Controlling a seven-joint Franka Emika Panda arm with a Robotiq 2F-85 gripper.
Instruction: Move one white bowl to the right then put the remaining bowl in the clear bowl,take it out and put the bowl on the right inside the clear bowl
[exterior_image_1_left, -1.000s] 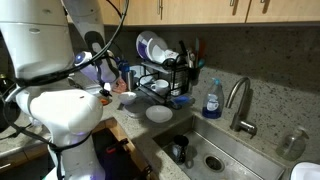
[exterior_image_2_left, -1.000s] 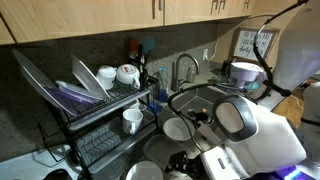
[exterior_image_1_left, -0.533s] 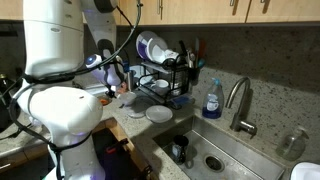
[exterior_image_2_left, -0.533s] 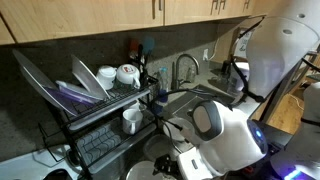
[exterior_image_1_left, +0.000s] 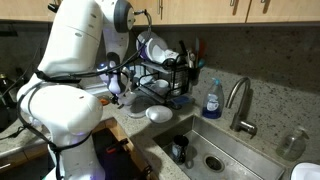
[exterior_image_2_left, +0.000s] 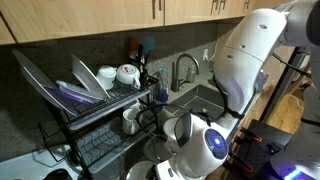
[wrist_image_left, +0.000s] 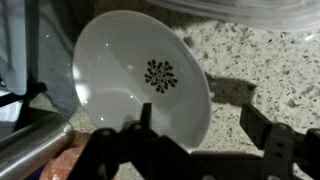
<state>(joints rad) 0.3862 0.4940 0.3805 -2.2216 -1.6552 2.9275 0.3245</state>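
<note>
In the wrist view a white bowl (wrist_image_left: 140, 75) with a dark flower mark in its middle lies on the speckled counter. My gripper (wrist_image_left: 203, 125) is open and straddles its right rim. One finger (wrist_image_left: 146, 116) hangs over the bowl's inside and the other finger (wrist_image_left: 262, 130) stands outside over the counter. The rim of the clear bowl (wrist_image_left: 250, 10) shows at the top right of that view. A second white bowl (exterior_image_1_left: 158, 114) sits by the sink in both exterior views (exterior_image_2_left: 178, 128). The first of them shows the gripper.
A black dish rack (exterior_image_1_left: 165, 75) with plates and cups stands against the back wall. To the right of the counter lie the sink (exterior_image_1_left: 215, 155), a tap (exterior_image_1_left: 238, 100) and a blue soap bottle (exterior_image_1_left: 211, 100). A metal rim (wrist_image_left: 30, 140) sits left of the gripper.
The arm has swung round over the counter by the dish rack, its gripper now lower. The bowl by the sink has not moved.
</note>
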